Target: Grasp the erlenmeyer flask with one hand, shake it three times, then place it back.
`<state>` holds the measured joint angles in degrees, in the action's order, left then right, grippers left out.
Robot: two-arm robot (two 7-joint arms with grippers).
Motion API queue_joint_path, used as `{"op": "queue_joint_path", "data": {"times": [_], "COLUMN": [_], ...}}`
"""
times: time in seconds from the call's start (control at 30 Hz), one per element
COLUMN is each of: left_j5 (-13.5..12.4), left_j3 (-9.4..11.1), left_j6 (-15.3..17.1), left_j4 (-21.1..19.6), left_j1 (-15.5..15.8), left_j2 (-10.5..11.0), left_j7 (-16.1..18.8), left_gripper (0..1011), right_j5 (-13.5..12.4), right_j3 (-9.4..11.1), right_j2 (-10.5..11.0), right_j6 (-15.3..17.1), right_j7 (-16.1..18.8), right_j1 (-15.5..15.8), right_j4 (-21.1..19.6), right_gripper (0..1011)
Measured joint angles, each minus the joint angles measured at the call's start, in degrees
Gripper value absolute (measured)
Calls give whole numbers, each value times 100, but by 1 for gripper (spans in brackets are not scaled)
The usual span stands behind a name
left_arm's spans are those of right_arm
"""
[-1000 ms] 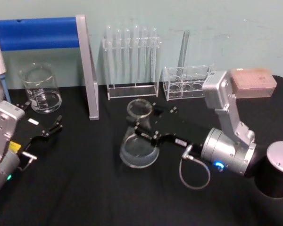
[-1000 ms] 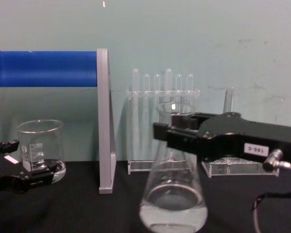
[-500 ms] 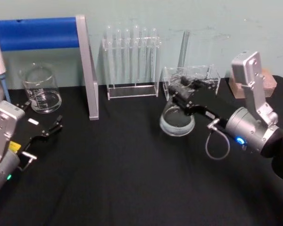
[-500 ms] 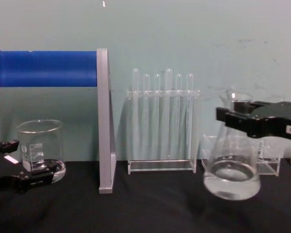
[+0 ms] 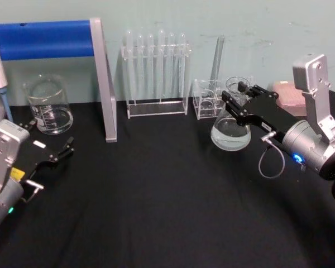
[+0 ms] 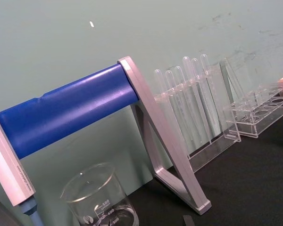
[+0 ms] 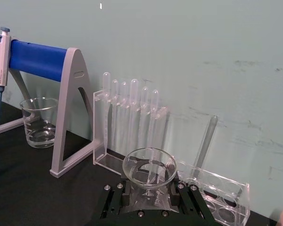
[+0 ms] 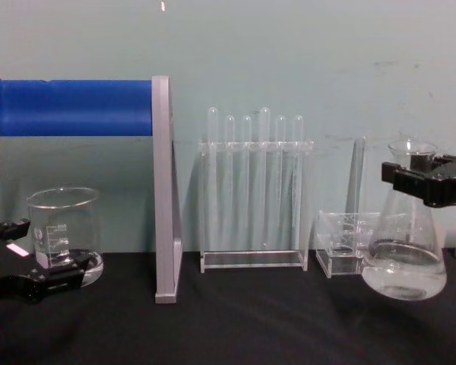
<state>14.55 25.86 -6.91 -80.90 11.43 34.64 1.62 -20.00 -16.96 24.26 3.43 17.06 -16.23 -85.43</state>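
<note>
The erlenmeyer flask [image 5: 231, 132] is clear glass with a little clear liquid in its wide base. It hangs slightly tilted above the black table at the right, just in front of the small clear rack. My right gripper [image 5: 239, 99] is shut on its neck. From the chest, the flask [image 8: 406, 262] floats off the table with the right gripper [image 8: 415, 176] clamped below the rim. The right wrist view looks down on the flask's rim [image 7: 148, 165] between the black fingers. My left gripper [image 5: 49, 136] rests open at the left, near the beaker, holding nothing.
A glass beaker [image 5: 47, 106] stands at the back left beside a blue pipette stand [image 5: 50, 39] with a grey leg. A test tube rack [image 5: 156, 72] and a small clear rack [image 5: 209, 100] line the back wall. A pink box [image 5: 290, 92] sits at the far right.
My right gripper has swung the flask from the table's front centre to the right and back, ending beside the small rack. The left arm has not moved.
</note>
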Motion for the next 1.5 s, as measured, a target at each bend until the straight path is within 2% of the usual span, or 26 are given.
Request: {"op": "queue_joint_path", "data": {"times": [0.27,0.47,0.67,1.0,1.2,1.5], "left_j5": [0,0,0,0,0,0], "left_j3": [0,0,0,0,0,0], "left_j6": [0,0,0,0,0,0], "left_j4": [0,0,0,0,0,0], "left_j1": [0,0,0,0,0,0], "left_j2": [0,0,0,0,0,0], "left_j7": [0,0,0,0,0,0], "left_gripper": [1001,1001,1001,1001,1001,1001], "right_j5": [35,11,-92,-211,-240,-195], "right_j3": [73,40,-156,-456,-519,-663], "right_j2": [-73,-109,-117,-76,-54,-60], "right_j6": [25,34,59,74,45,-259], "right_j7": [130,307,584,811,821,912], "right_j1": [95,184,295,326,321,342], "right_j4": [-104,-291,-557,-737,-727,-445], "right_gripper": [456,456,456,456,456,456]}}
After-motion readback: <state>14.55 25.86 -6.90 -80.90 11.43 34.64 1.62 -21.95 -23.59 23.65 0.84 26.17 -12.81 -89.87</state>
